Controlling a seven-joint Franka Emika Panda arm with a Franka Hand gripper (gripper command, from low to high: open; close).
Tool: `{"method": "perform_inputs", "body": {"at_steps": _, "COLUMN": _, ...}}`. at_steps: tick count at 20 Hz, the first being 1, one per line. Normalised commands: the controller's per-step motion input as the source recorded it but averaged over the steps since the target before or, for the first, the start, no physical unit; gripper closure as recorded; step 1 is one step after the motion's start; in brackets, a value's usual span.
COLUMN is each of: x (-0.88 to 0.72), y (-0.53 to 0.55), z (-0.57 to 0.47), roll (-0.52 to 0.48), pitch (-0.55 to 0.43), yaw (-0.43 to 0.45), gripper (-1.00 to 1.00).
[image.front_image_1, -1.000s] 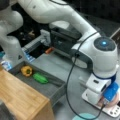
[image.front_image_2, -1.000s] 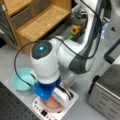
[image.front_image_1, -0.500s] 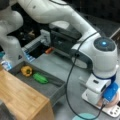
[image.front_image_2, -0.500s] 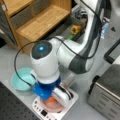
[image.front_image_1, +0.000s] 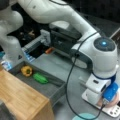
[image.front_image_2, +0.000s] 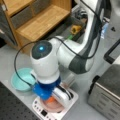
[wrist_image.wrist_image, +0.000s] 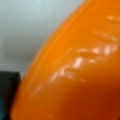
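**Tool low over an orange thing on a pink plate**

In a front view we see the tool (image.front_image_1: 106, 101) at the view's lower right, pressed down onto a pink plate (image.front_image_1: 115, 100) that sits on a white scale (image.front_image_1: 113, 111). What lies under it is hidden by the blue wrist part, so we cannot tell here whether the fingers are apart or together. At the view's left we count one yellow pepper (image.front_image_1: 26, 71) and one green vegetable (image.front_image_1: 40, 78) in an open drawer (image.front_image_1: 58, 91), well apart from the tool. One small orange piece (image.front_image_1: 49, 50) lies farther up.

In a front view from the opposite side we find the tool (image.front_image_2: 51, 98) at the bottom, directly above an orange thing (image.front_image_2: 50, 100) on the plate (image.front_image_2: 51, 107). The thing lies straight below the tool, touching or nearly so. We count one teal bowl (image.front_image_2: 18, 80) just beside the scale (image.front_image_2: 45, 112), toward the view's left, and one wooden shelf (image.front_image_2: 37, 22) at the top.

In the wrist view the orange thing (wrist_image.wrist_image: 80, 75) fills almost the whole frame, its long axis running from lower left to upper right. No fingers show, so we cannot tell the tool's state.
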Motion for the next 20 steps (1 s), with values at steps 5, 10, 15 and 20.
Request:
{"method": "perform_inputs", "body": {"at_steps": 5, "x": -0.07, "y": -0.01, "z": 0.20, "roll": -0.180, "pitch": 0.075, "yaw": 0.132, "gripper": 1.00}}
{"method": "perform_inputs", "body": {"at_steps": 10, "x": -0.06, "y": 0.00, "z": 0.21, "roll": -0.186, "pitch": 0.078, "yaw": 0.118, "gripper": 1.00}}
{"method": "perform_inputs", "body": {"at_steps": 15, "x": -0.09, "y": -0.05, "z": 0.20, "roll": -0.178, "pitch": 0.083, "yaw": 0.121, "gripper": 1.00}}
{"method": "perform_inputs", "body": {"at_steps": 20, "x": -0.17, "y": -0.11, "z": 0.15, "roll": -0.171, "pitch": 0.063, "yaw": 0.136, "gripper": 1.00}}
